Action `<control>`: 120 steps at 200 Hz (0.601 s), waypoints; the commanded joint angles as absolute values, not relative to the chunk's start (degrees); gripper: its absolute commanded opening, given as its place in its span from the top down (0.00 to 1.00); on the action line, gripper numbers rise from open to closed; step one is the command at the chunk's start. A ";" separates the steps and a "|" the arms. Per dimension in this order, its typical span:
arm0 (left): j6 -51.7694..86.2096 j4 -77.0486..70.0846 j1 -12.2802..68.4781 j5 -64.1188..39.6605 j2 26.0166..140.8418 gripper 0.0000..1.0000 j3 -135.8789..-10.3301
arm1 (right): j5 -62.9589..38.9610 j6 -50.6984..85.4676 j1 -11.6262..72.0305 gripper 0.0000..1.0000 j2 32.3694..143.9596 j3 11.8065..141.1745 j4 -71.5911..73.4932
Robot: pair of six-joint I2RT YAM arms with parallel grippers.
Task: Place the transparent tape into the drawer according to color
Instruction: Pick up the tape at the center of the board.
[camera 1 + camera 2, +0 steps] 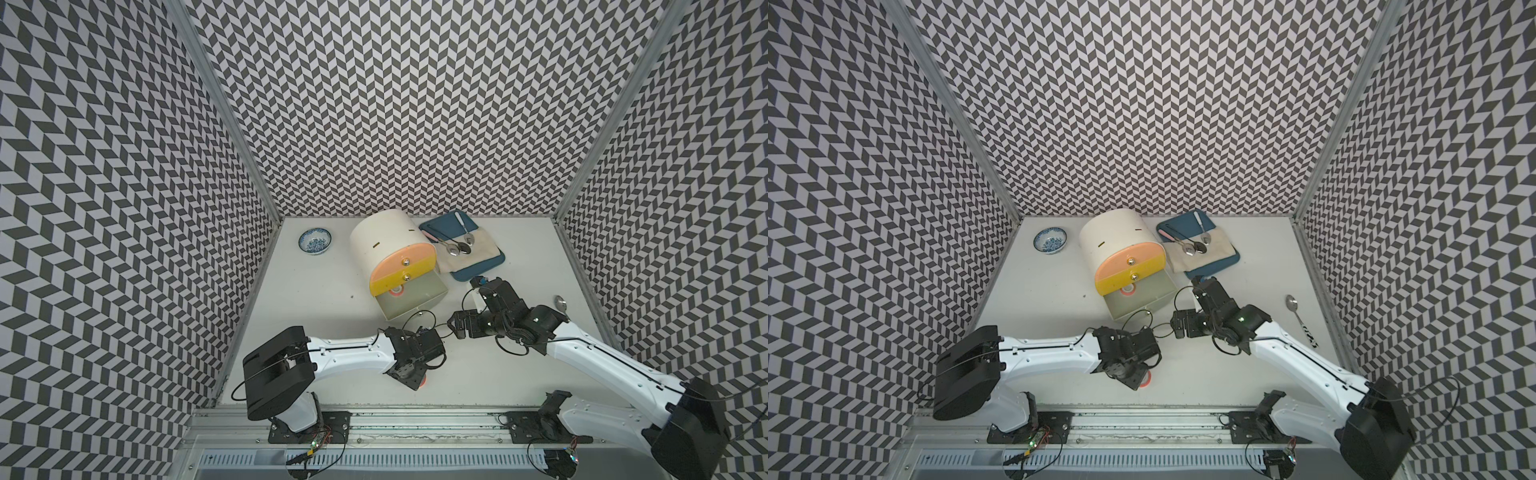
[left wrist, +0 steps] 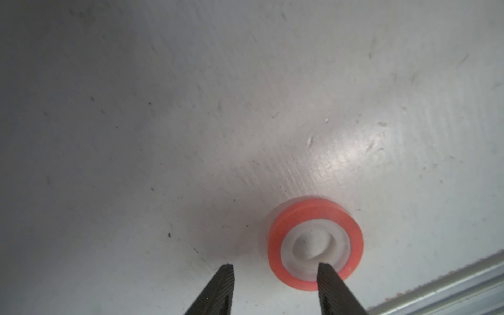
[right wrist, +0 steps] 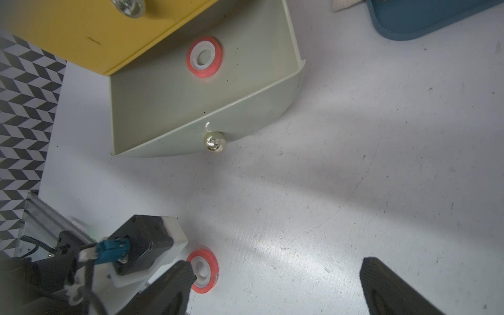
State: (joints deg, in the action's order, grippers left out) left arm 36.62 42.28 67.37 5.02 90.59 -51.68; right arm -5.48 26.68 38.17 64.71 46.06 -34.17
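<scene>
My left gripper (image 2: 277, 272) hangs part-spread over a red-rimmed tape ring (image 2: 316, 208) near the table's (image 2: 163, 109) front edge, one finger over its core, not pinching. The right gripper (image 3: 276, 268) is gaping and empty. A second red ring (image 3: 204, 72) lies in the open bottom drawer (image 3: 163, 103).

2 high top views overlook the table (image 1: 316, 299); 2 wrist views look down closely.

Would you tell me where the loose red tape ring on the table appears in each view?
Left wrist view: red tape ring lies low, right of centre, beside the left gripper.
In a top view: a red sliver under that gripper.
In a top view: likewise.
Right wrist view: bottom, left of centre.
Shared landmark: the open drawer, absent from the left wrist view.
</scene>
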 commanded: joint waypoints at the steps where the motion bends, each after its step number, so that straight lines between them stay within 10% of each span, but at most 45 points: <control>1: 37.00 41.81 67.76 6.34 91.28 0.50 -53.17 | -6.58 27.11 37.55 0.00 63.12 45.43 -30.87; 120: 35.34 38.51 67.83 1.90 96.98 0.73 -52.92 | -8.26 26.06 35.68 0.01 63.19 44.69 -30.41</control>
